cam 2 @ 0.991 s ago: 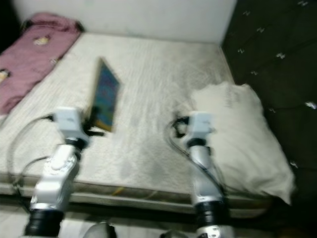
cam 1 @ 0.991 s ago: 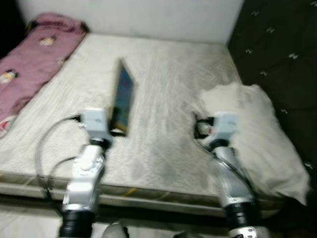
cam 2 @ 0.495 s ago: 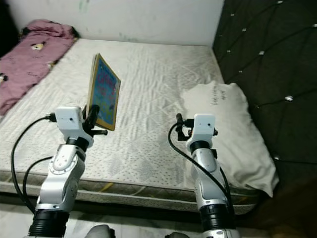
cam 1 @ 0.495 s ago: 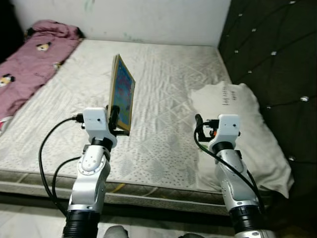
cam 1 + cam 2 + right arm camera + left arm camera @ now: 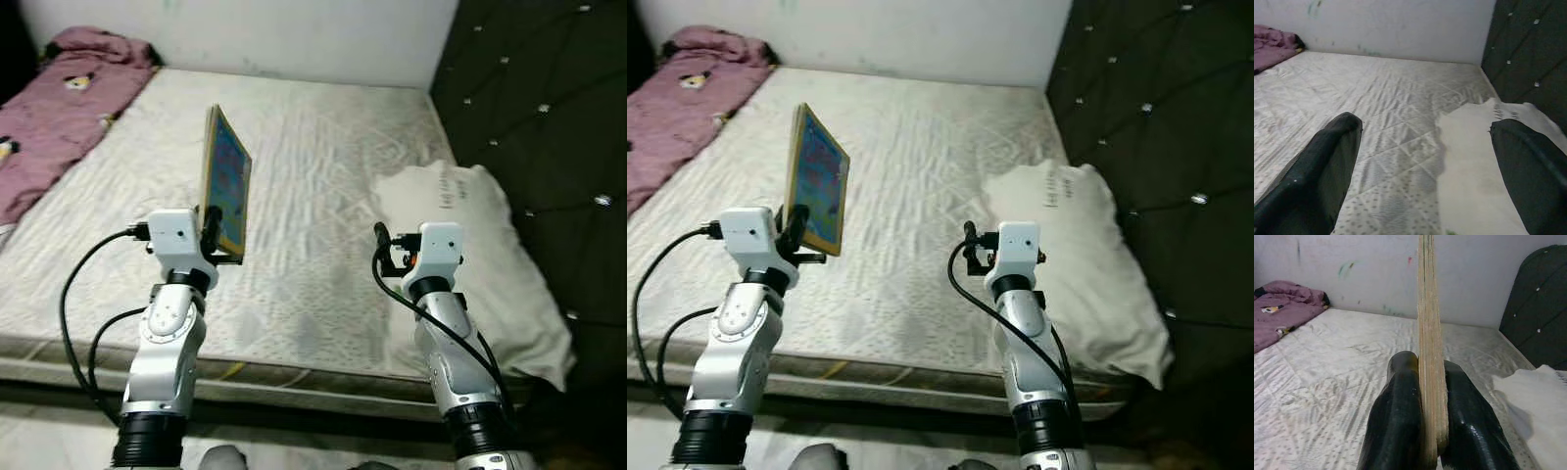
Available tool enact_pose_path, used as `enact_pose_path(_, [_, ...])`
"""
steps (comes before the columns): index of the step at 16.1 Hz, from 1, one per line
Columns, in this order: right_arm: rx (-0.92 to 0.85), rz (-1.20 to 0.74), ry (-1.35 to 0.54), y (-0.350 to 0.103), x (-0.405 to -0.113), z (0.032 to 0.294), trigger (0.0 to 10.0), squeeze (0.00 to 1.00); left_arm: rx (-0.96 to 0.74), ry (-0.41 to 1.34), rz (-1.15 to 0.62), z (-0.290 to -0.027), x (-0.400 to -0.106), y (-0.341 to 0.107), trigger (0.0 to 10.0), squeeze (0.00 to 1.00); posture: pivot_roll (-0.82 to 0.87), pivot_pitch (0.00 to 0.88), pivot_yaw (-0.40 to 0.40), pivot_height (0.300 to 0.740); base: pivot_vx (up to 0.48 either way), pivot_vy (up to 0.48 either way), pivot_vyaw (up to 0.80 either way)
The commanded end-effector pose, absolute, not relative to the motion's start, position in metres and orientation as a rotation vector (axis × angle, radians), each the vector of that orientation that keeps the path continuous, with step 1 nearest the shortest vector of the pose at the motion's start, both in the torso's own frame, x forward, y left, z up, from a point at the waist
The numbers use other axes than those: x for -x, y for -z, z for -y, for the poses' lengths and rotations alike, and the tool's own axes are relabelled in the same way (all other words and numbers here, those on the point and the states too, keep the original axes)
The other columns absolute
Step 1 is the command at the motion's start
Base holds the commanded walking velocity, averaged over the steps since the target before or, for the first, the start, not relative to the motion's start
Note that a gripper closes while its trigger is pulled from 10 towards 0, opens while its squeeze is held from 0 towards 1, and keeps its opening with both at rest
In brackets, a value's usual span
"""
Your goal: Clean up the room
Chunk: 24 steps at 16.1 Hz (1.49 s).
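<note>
My left gripper (image 5: 210,227) is shut on the lower edge of a thin picture board (image 5: 225,179) with a colourful blue face and a wooden rim. It holds the board upright above the bare mattress (image 5: 323,157). In the left wrist view the board (image 5: 1429,328) stands edge-on, clamped between the two black fingers (image 5: 1400,421). My right gripper (image 5: 384,239) is raised over the mattress beside a white pillow (image 5: 470,245) and stands open, its fingers (image 5: 1322,171) wide apart with nothing between them.
A pink blanket (image 5: 59,88) lies bunched on the bed's far left. A dark tufted headboard (image 5: 539,117) runs along the right side. A white wall (image 5: 294,34) closes the far end. The mattress's near edge (image 5: 294,362) is just below my arms.
The view has steadied after a blurred turn. My left gripper has lifted the board a little higher and shifted it left. The right gripper stays open in much the same pose.
</note>
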State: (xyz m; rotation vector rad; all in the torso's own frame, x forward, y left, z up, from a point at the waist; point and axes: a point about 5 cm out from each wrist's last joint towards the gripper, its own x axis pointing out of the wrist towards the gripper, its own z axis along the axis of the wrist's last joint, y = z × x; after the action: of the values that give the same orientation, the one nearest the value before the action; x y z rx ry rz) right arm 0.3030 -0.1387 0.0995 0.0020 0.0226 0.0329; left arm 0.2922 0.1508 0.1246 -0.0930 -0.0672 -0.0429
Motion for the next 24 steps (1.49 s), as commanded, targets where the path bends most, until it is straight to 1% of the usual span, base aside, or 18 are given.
enact_pose_path(1, [0.009,-0.020,-0.019,-0.102,-0.303,0.145,10.0,0.00,0.118,0.080,0.130,-0.143,-0.295,-0.139,10.0,0.00,0.04,0.000,-0.006,0.740,0.000,0.000,0.00])
enact_pose_path(3, [0.009,-0.021,-0.019,-0.101,-0.303,0.145,10.0,0.00,0.106,0.038,0.081,-0.144,-0.293,-0.132,10.0,0.00,0.04,0.000,-0.007,0.740,0.000,0.000,0.00])
enact_pose_path(4, [0.008,-0.022,-0.018,-0.101,-0.302,0.145,10.0,0.00,0.126,0.031,0.048,-0.146,-0.291,-0.128,10.0,0.00,0.04,0.000,-0.007,0.740,0.000,0.000,0.00])
enact_pose_path(5, [0.007,-0.023,-0.015,-0.101,-0.301,0.146,10.0,0.00,0.168,0.062,0.043,-0.149,-0.287,-0.126,10.0,0.00,0.04,0.000,-0.008,0.740,0.000,0.000,0.00])
enact_pose_path(6, [0.007,-0.026,-0.012,-0.100,-0.299,0.147,10.0,0.00,0.147,0.054,0.051,-0.154,-0.284,-0.124,10.0,0.00,0.04,0.000,-0.011,0.740,0.000,0.000,0.00])
enact_pose_path(7, [0.009,-0.030,-0.010,-0.099,-0.297,0.148,10.0,0.00,0.087,0.015,0.055,-0.161,-0.281,-0.121,10.0,0.00,0.04,0.000,-0.010,0.740,0.000,0.000,0.00])
enact_pose_path(8, [0.011,-0.037,-0.009,-0.098,-0.296,0.150,10.0,0.00,0.105,0.012,0.043,-0.162,-0.279,-0.118,10.0,0.00,0.04,0.000,-0.013,0.740,0.000,0.000,0.00])
enact_pose_path(10, [0.011,-0.042,-0.006,-0.098,-0.295,0.152,10.0,0.00,0.048,0.010,0.057,-0.163,-0.277,-0.120,10.0,0.00,0.04,0.000,-0.013,0.740,0.000,0.000,0.00])
enact_pose_path(11, [0.008,-0.046,-0.003,-0.098,-0.296,0.152,10.0,0.00,0.040,0.042,0.119,-0.159,-0.278,-0.123,10.0,0.00,0.04,0.000,-0.015,0.740,0.000,0.000,0.00])
enact_pose_path(12, [0.006,-0.051,0.001,-0.098,-0.295,0.153,10.0,0.00,0.083,0.065,0.079,-0.156,-0.275,-0.120,10.0,0.00,0.04,0.000,-0.015,0.740,0.000,0.000,0.00])
enact_pose_path(14, [0.004,-0.062,0.004,-0.098,-0.291,0.155,10.0,0.00,0.113,0.100,0.047,-0.157,-0.268,-0.116,10.0,0.00,0.03,0.004,-0.019,0.740,0.000,0.000,-0.80])
enact_pose_path(16, [0.006,-0.069,0.008,-0.097,-0.286,0.157,10.0,0.00,0.115,0.058,0.030,-0.162,-0.264,-0.111,10.0,0.00,0.03,0.017,-0.021,0.740,0.000,0.000,-0.80])
enact_pose_path(20, [0.012,-0.075,0.014,-0.100,-0.284,0.160,10.0,0.00,0.108,0.035,0.038,-0.163,-0.266,-0.113,10.0,0.00,0.02,0.029,-0.018,0.740,0.000,0.000,0.00])
enact_pose_path(24, [0.008,-0.098,0.019,-0.098,-0.281,0.160,10.0,0.00,0.101,-0.001,0.039,-0.169,-0.267,-0.113,10.0,0.00,0.02,0.038,-0.020,0.740,0.000,0.000,-0.74])
